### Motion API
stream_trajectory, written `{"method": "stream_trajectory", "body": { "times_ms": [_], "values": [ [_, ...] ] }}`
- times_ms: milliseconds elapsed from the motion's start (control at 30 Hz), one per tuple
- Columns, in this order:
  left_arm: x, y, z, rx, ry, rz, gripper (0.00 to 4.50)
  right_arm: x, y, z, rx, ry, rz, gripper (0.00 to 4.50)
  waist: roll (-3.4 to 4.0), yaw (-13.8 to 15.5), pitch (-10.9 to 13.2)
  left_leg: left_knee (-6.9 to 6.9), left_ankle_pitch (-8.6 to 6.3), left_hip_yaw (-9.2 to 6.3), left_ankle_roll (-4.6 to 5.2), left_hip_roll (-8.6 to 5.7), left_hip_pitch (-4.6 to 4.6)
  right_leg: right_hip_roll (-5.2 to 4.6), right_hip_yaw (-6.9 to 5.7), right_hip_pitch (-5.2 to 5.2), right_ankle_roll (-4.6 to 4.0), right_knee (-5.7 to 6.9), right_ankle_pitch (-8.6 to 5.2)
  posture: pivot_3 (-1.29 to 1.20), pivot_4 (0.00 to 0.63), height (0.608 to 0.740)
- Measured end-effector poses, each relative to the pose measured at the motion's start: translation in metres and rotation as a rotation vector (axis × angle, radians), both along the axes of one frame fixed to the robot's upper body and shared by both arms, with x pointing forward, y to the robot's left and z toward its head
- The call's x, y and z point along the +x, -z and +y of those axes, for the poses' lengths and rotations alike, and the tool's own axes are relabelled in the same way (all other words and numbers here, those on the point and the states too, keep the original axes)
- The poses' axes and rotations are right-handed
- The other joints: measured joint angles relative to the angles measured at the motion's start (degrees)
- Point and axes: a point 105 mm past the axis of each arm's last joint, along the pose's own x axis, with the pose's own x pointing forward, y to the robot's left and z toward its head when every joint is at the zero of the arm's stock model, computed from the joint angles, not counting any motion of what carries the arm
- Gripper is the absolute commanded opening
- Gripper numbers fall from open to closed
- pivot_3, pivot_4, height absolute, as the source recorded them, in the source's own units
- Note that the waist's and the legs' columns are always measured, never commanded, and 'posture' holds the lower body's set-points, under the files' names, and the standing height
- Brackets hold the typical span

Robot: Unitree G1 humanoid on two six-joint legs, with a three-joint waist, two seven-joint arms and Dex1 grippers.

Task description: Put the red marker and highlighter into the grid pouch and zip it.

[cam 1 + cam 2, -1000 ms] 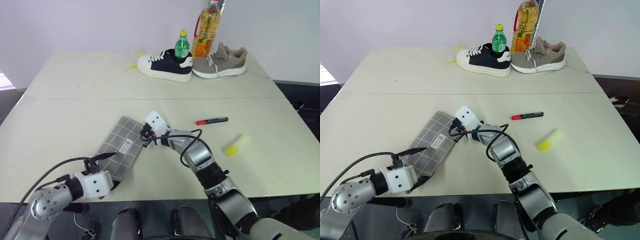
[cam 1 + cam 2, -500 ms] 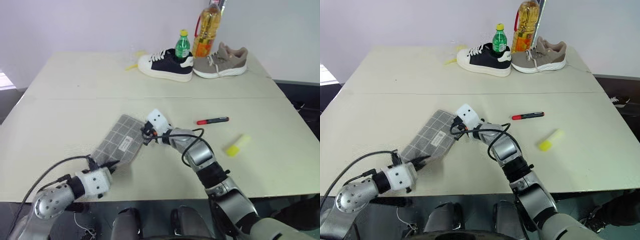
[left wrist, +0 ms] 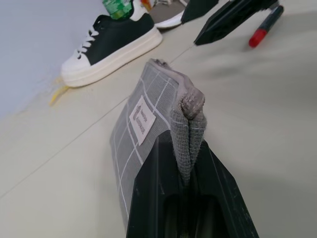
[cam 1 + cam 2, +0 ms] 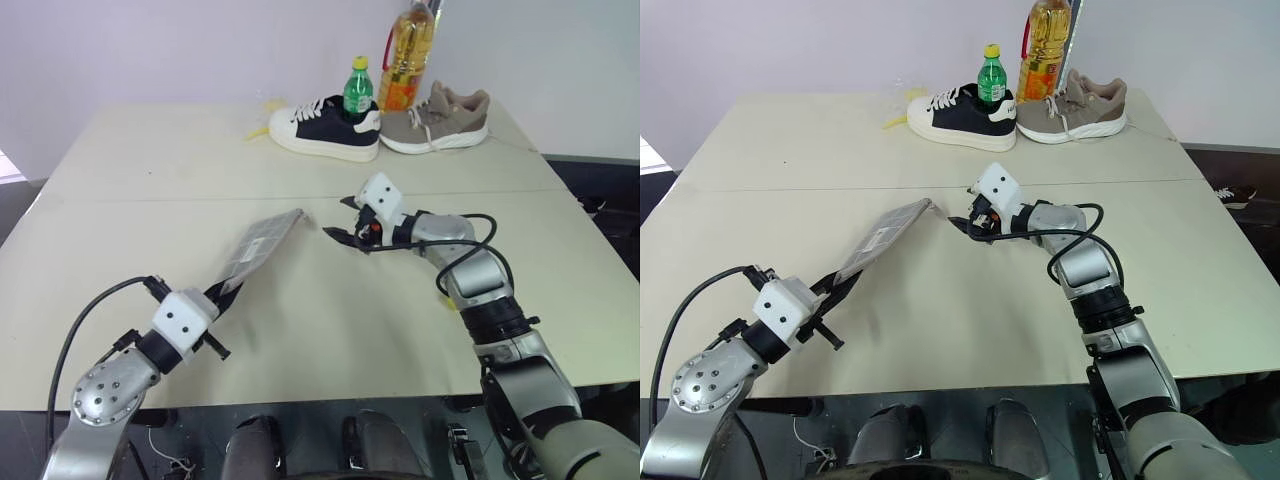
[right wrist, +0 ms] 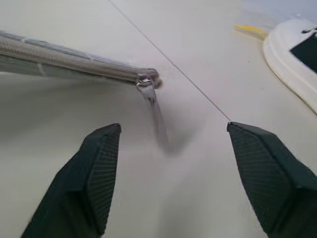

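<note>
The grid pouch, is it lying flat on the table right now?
No. The left gripper holds the grid pouch by one end, and it is lifted and tilted above the table.

The grid pouch [image 4: 258, 246] hangs tilted above the table [image 4: 140, 170], its near end in the left gripper [image 4: 222, 297], toward the table's near left corner. The right gripper [image 4: 340, 225] hovers just right of its far end. Two shoes [image 4: 318, 129] and two bottles [image 4: 410, 55] stand along the far edge.

The grid pouch [image 3: 148, 129] bears a small white label, its print unreadable.
</note>
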Motion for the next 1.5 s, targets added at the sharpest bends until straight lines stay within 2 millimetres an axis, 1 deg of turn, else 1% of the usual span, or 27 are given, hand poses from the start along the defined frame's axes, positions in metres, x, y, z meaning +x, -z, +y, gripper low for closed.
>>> {"method": "stream_trajectory", "body": {
  "times_ms": [133, 233, 267, 300, 333, 367, 400, 433, 467, 500, 667, 767, 900, 1033, 1133, 1300, 1500],
  "values": [
    [-0.003, 0.001, -0.009, -0.002, 0.042, 0.015, 0.0, 0.004, 0.008, 0.011, -0.003, 0.005, 0.041, 3.66, 0.01, 0.05, 0.01, 0.02, 0.0, 0.0, 0.0, 0.02, 0.0, -0.04, 0.0, -0.09, -0.01, -0.01, 0.0, 0.0, 0.15, 0.705],
    [-0.004, 0.0, -0.012, -0.003, 0.051, 0.01, 0.0, 0.007, 0.017, 0.014, 0.009, 0.034, 0.088, 3.66, 0.02, 0.18, 0.01, 0.03, 0.0, -0.01, 0.0, 0.03, 0.0, -0.11, 0.0, -0.15, -0.02, -0.01, -0.01, 0.0, 0.15, 0.705],
    [-0.004, -0.001, -0.012, -0.003, 0.053, 0.011, 0.0, 0.008, 0.019, 0.016, 0.013, 0.042, 0.102, 3.13, 0.03, 0.17, 0.02, 0.03, 0.0, 0.0, 0.0, 0.02, 0.0, -0.13, 0.0, -0.15, -0.02, -0.01, -0.01, 0.0, 0.15, 0.705],
    [-0.004, 0.0, -0.013, -0.004, 0.056, 0.014, 0.0, 0.01, 0.021, 0.017, 0.016, 0.048, 0.113, 2.82, 0.03, 0.14, 0.02, 0.03, 0.0, 0.0, 0.0, 0.02, -0.01, -0.15, 0.0, -0.13, -0.02, -0.01, 0.0, 0.0, 0.15, 0.705],
    [-0.005, 0.0, -0.015, -0.005, 0.06, 0.015, 0.0, 0.01, 0.022, 0.018, 0.019, 0.052, 0.12, 2.37, 0.02, 0.13, 0.01, 0.03, 0.0, 0.0, 0.0, 0.01, -0.01, -0.15, 0.0, -0.11, -0.02, -0.01, 0.0, 0.0, 0.15, 0.705],
    [-0.005, 0.0, -0.016, -0.006, 0.064, 0.015, 0.0, 0.011, 0.022, 0.019, 0.02, 0.055, 0.125, 1.83, 0.02, 0.14, 0.02, 0.03, 0.0, 0.0, 0.0, 0.01, -0.01, -0.15, 0.0, -0.1, -0.02, -0.01, 0.0, 0.0, 0.15, 0.705],
    [-0.005, 0.0, -0.016, -0.007, 0.067, 0.016, 0.0, 0.011, 0.022, 0.019, 0.02, 0.057, 0.128, 1.39, 0.03, 0.15, 0.02, 0.03, 0.0, 0.0, -0.01, 0.01, -0.01, -0.16, 0.0, -0.11, -0.02, 0.0, 0.0, 0.0, 0.15, 0.705],
    [-0.005, 0.0, -0.017, -0.007, 0.07, 0.016, 0.0, 0.012, 0.022, 0.02, 0.02, 0.06, 0.129, 0.8, 0.03, 0.15, 0.02, 0.03, 0.0, 0.0, -0.01, 0.01, -0.01, -0.16, 0.0, -0.11, -0.02, 0.0, 0.0, 0.0, 0.15, 0.705],
    [-0.006, -0.001, -0.017, -0.007, 0.071, 0.015, 0.0, 0.012, 0.021, 0.02, 0.02, 0.063, 0.131, 0.32, 0.02, 0.14, 0.01, 0.03, 0.0, 0.0, 0.0, 0.01, -0.01, -0.16, 0.0, -0.1, -0.02, 0.0, 0.0, 0.0, 0.15, 0.705],
    [-0.005, -0.001, -0.018, -0.007, 0.071, 0.013, 0.0, 0.012, 0.022, 0.019, 0.02, 0.065, 0.133, 0.03, 0.02, 0.14, 0.01, 0.03, 0.0, 0.0, -0.01, 0.01, -0.01, -0.16, 0.0, -0.1, -0.02, 0.0, 0.0, 0.0, 0.15, 0.705],
    [-0.004, -0.001, -0.018, 0.009, 0.073, 0.01, 0.0, 0.011, 0.02, 0.018, -0.005, 0.059, 0.126, 0.03, 0.03, 0.16, 0.02, 0.03, 0.0, 0.0, -0.01, 0.01, -0.01, -0.16, 0.0, -0.1, -0.01, 0.0, 0.0, 0.0, 0.15, 0.705],
    [0.003, -0.001, -0.021, 0.03, 0.076, -0.003, 0.0, 0.004, 0.018, 0.013, -0.1, 0.018, 0.075, 0.03, 0.05, 0.33, 0.03, 0.04, 0.0, -0.01, 0.0, -0.03, -0.01, -0.21, -0.02, -0.16, -0.02, -0.02, 0.0, 0.0, 0.15, 0.705],
    [0.017, 0.004, -0.037, 0.007, 0.093, 0.002, 0.0, -0.007, 0.019, 0.01, -0.171, -0.034, 0.038, 0.03, 0.04, 0.37, 0.02, 0.06, 0.0, 0.01, 0.0, -0.08, -0.03, -0.25, -0.03, 0.05, 0.0, -0.01, 0.0, 0.0, 0.15, 0.705],
    [0.023, 0.012, -0.056, -0.027, 0.117, 0.02, 0.0, -0.01, 0.013, 0.007, -0.206, -0.046, 0.0, 0.03, 0.03, 0.17, 0.02, 0.06, 0.01, 0.0, 0.0, -0.07, -0.02, -0.18, -0.03, 0.04, 0.0, 0.01, 0.0, 0.0, 0.15, 0.705],
    [0.036, 0.015, -0.07, -0.044, 0.118, 0.018, 0.0, -0.018, 0.009, 0.009, -0.238, -0.093, -0.027, 0.03, 0.04, 0.33, 0.02, 0.1, 0.01, -0.01, 0.0, -0.08, -0.01, -0.16, -0.03, 0.08, 0.0, 0.0, 0.01, 0.0, 0.15, 0.705],
    [0.053, 0.015, -0.082, -0.056, 0.109, 0.001, 0.0, -0.029, 0.004, 0.012, -0.288, -0.157, -0.068, 0.03, 0.03, 0.46, 0.02, 0.1, 0.01, -0.01, 0.0, -0.12, -0.01, -0.17, -0.03, 0.1, 0.01, -0.01, 0.01, 0.0, 0.15, 0.705],
    [0.071, 0.014, -0.088, -0.064, 0.093, -0.022, 0.0, -0.035, 0.004, 0.006, -0.353, -0.196, -0.087, 0.03, 0.03, 0.54, 0.02, 0.13, 0.01, -0.01, 0.01, -0.14, 0.0, -0.16, -0.05, 0.12, 0.01, -0.01, 0.01, 0.0, 0.15, 0.705]
  ]
}}
